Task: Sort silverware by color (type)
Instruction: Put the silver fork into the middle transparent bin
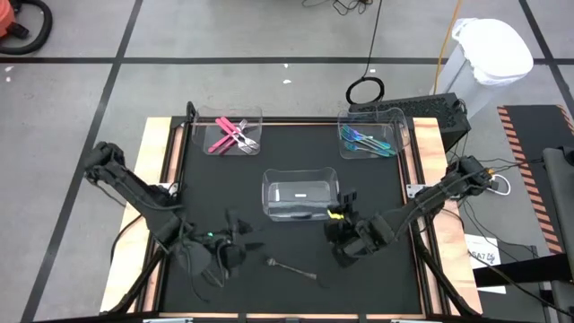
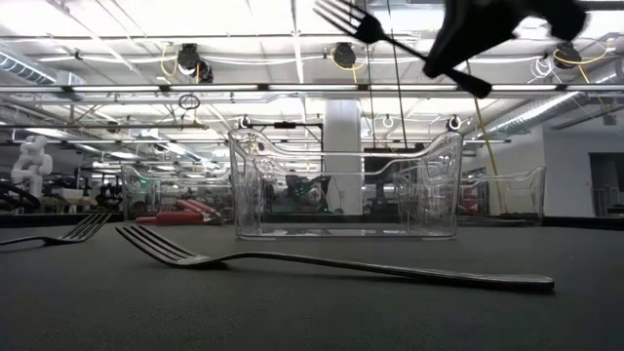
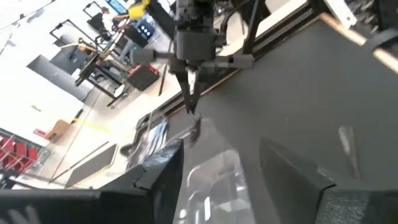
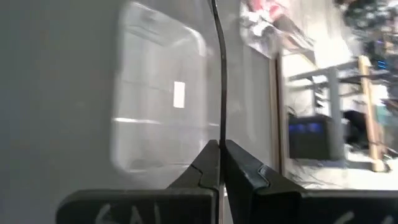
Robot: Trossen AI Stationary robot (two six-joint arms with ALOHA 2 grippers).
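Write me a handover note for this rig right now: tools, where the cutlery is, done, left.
Right tool: shut on a grey fork, lifted beside the middle bin.
Left tool: open, empty, raised near the table's front left.
Cutlery: pink pieces in the back left bin; blue-teal pieces in the back right bin. One grey fork on the mat at the front; the low view shows another fork lying at its edge.
Done: pink and blue-teal look sorted.
Left: drop the held fork in the middle bin, then the loose grey ones.
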